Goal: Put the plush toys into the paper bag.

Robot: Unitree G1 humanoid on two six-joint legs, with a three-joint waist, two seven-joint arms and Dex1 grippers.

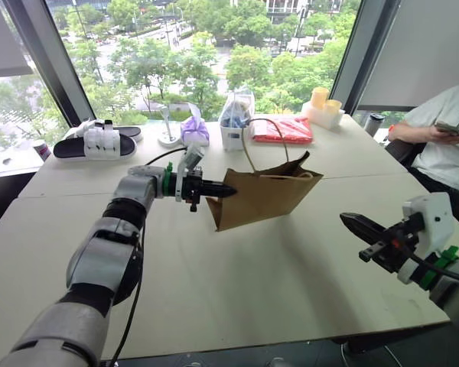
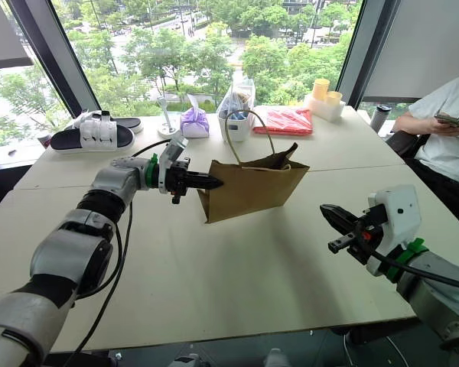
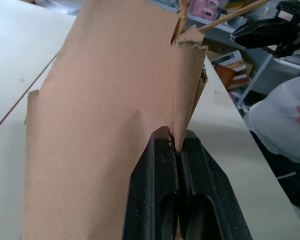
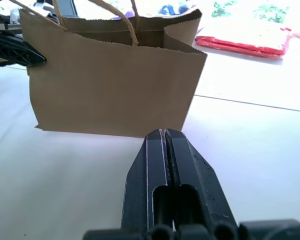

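**Left arm has the bag by its edge; the mouth faces up and away from the free right gripper**

The left gripper [image 1: 228,190] is clamped fully together on the upper corner of the paper bag [image 1: 264,200], pinching the paper at the end nearest the robot's left. In the left wrist view the two black fingers [image 3: 157,170] meet with a fold of brown paper caught between them. The bag appears to be lifted clear of the table [image 1: 237,283] and tilted, its mouth up, toward twelve o'clock, its long axis running from nine o'clock to three o'clock across the head views. One tan loop handle [image 2: 249,138] arches above the opening.

The right gripper [image 1: 365,229] hangs at about four o'clock from the bag, well apart from it, fingers pressed together with nothing between them, pointing toward the bag's broad side.

I cannot make out the plush toys; they may already be inside the bag, whose inside is hidden. If so, the task is close to done.

Whatever comes next turns on the bag's opening: anything going in must come from above, and only the right arm is free to do it. The single-corner grip may let the bag swing or tear.
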